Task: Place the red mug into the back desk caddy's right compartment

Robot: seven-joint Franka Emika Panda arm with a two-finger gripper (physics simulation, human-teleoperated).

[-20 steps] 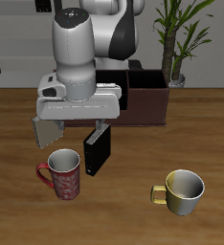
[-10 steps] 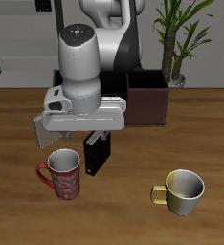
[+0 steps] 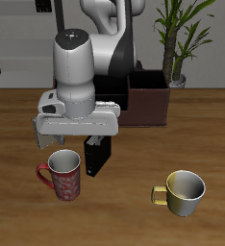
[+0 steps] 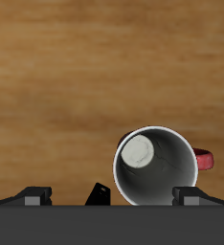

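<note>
The red mug, speckled, with a loop handle and grey inside, stands upright near the table's front edge. My gripper hangs open and empty just above and slightly behind it. In the wrist view the mug sits between and just ahead of my spread fingertips, handle pointing sideways, nothing touching it. The back desk caddy, a long dark brown box, stands behind my arm and is partly hidden. Its wide compartment with reddish-brown walls shows beside the arm.
A small upright black box stands just behind the red mug, close under my hand. A yellowish-cream mug stands near the front edge, off to the side. A potted plant stands behind the caddy.
My hand has come down a little and shifted slightly sideways over the red mug. The fingers stay open. The mug has not moved.
</note>
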